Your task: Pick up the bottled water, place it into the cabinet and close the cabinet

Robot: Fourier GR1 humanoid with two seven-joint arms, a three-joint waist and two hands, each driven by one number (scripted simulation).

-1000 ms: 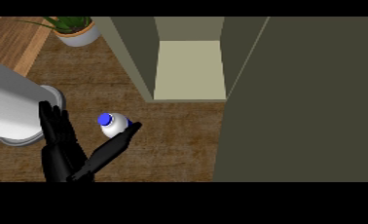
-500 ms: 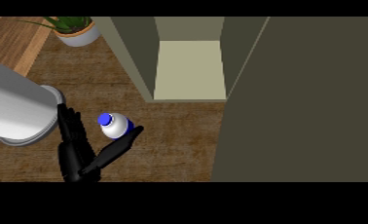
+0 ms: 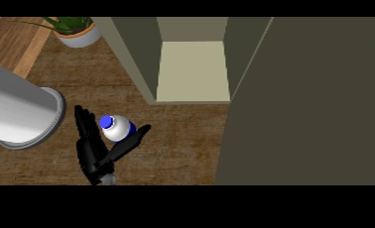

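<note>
At the worktop's [image 3: 183,138] far left edge lies a strip of lighter wood, and just inside it, near the back, stands a potted plant [image 3: 73,29], well clear of the work. Below it a big grey cylinder [image 3: 22,110] reaches in from the left edge; it is a separate object standing on the worktop, not part of the robot.

Next comes a black hand [image 3: 99,147], rising from the lower edge. Which hand it is I cannot tell, as only one shows. Its fingers [image 3: 84,123] stand straight on the left of the bottle [image 3: 117,128] and its thumb [image 3: 135,138] angles up on the right, so the bottle sits in the fork between them. The hand is spread, not yet curled round anything; it seems placed this way to close in from both sides.

The bottle stands upright on the worktop, blue cap up, towards the front left, near the cabinet [image 3: 194,68].

Right of it the cabinet is open, its pale shelf bare to take the bottle. Its door [image 3: 307,103] is swung out towards the front, filling the right side, waiting to be shut afterwards.
</note>
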